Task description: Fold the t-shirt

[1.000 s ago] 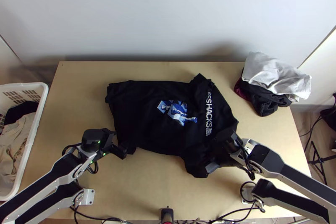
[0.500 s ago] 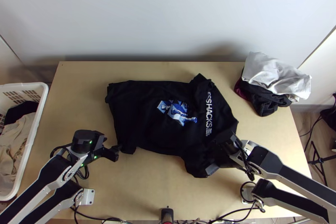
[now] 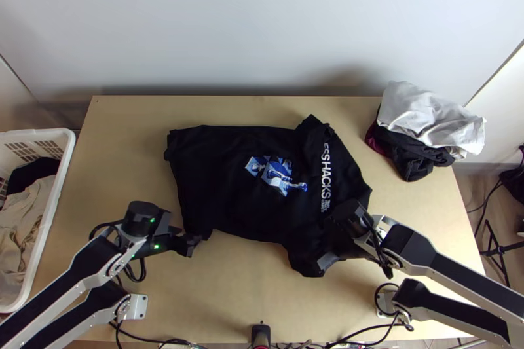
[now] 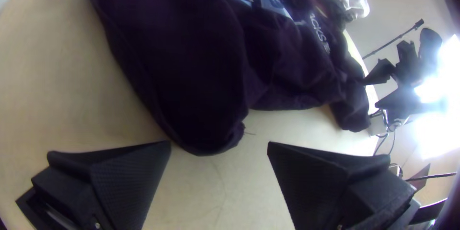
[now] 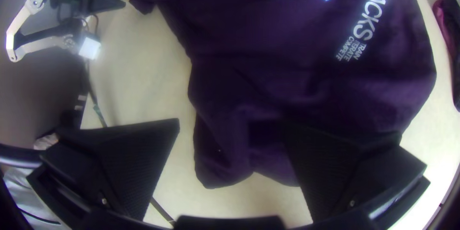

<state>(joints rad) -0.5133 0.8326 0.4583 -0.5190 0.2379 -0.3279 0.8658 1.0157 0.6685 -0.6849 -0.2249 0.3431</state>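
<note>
"Where's the black t-shirt (image 3: pixel 229 172)?"
"Spread, rumpled, on the wooden table (image 3: pixel 249 290). Left gripper (image 4: pixel 219 144) and right gripper (image 5: pixel 230 122) gape wide, empty."
"Handling?"
"Probably light, limp; pinch the rounded corner (image 4: pixel 211 136) near the left gripper, all layers."

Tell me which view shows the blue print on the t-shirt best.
The top view: the blue print appears whole there, seen from high above, with nothing over it. The left wrist view shows it at a slant, near the upper edge. The right wrist view cuts it off at the upper edge, leaving one end in sight.
</note>
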